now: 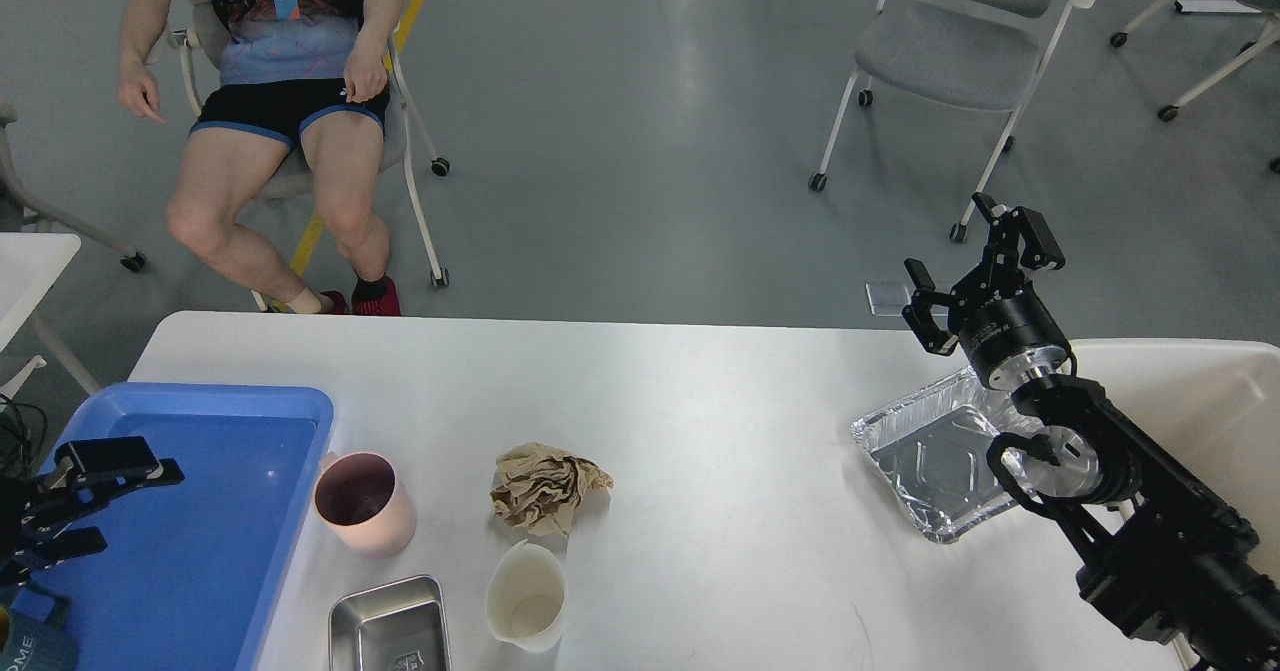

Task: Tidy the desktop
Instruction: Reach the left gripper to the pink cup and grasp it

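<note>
Five loose items sit on the white desktop [700, 421]: pink cup [364, 502], crumpled brown paper [545, 488], cream cup [526, 608], steel tin [388, 631], foil tray [930, 463]. Your left gripper [95, 501] hangs over the blue tray [200, 551], jaws apart and empty; your right gripper [975, 271] is raised, jaws apart. Likely next: take the pink cup by its rim, squarely, so it doesn't tip.

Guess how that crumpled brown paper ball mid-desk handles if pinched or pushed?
The crumpled brown paper looks loosely wadded, so probably very light and likely to squash under a pinch. Its irregular folds suggest it would slide or tumble on the smooth desktop rather than roll cleanly. Not fragile.
</note>
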